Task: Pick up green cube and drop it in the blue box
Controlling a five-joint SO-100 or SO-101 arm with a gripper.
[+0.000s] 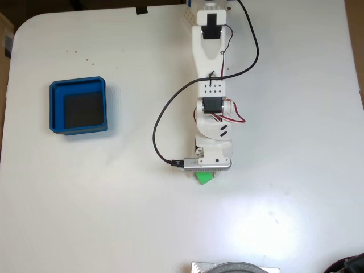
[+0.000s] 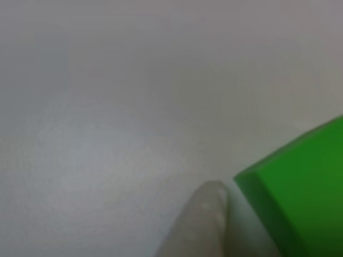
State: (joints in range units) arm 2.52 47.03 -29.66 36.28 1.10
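Note:
In the fixed view the green cube rests on the white table, half covered by the wrist of the white arm that reaches down from the top edge. My gripper is right over the cube, its fingers hidden under the wrist camera mount. In the other view the green cube looms at the lower right, with one white fingertip just left of it across a thin strip of table. The second finger is out of frame. The blue box, with its dark floor, stands empty far to the left.
A black cable loops from the arm out to its left. A grey round object sits at the bottom edge and a dark thing at the bottom right corner. White table lies between cube and box.

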